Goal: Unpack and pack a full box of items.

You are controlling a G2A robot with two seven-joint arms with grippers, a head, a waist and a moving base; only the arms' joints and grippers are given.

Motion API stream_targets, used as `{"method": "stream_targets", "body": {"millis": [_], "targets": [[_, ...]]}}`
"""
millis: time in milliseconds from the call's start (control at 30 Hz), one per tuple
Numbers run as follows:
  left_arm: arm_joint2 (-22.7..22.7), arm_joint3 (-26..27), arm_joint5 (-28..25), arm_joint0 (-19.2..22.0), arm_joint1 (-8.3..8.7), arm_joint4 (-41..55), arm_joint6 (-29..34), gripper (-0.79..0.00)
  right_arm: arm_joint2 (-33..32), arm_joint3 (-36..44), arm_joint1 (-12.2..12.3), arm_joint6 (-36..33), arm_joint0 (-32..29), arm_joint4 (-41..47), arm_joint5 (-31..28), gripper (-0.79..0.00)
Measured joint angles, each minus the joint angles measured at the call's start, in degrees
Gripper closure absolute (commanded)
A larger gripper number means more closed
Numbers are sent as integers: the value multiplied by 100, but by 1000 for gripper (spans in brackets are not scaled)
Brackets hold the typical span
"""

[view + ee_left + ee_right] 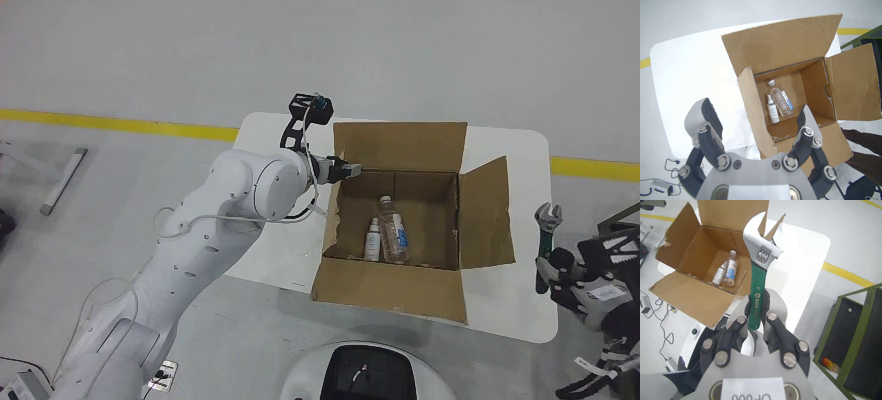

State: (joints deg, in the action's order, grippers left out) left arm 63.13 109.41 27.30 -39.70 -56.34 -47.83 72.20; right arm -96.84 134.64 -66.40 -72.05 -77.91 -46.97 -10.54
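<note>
The left arm [190, 260] is stretching out long from the robot's near left side, going forward and across. Its wrist is bending, so the left gripper [343, 170] is pointing sideways, toward the right arm's side. Its two fingers [712, 115] are standing wide apart, and nothing is sitting between them. Their black pads are facing each other.

The right wrist [600, 295] is staying low at the near right edge. The right gripper [757, 303] is pointing forward, away from the robot. Its fingers are squeezing the green handle of a wrench [761, 256], and the wrench's silver head is sticking out past the fingertips.
</note>
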Motion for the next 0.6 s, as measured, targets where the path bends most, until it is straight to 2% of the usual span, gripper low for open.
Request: {"method": "stream_targets", "body": {"millis": [267,600], "targets": [[0,0,0,0,0,0,0,-785,810,-53,32,41,191,-407,75,0],[0,0,0,0,0,0,0,-785,1866,-830,-14,329,887,-964,618,0]]}}
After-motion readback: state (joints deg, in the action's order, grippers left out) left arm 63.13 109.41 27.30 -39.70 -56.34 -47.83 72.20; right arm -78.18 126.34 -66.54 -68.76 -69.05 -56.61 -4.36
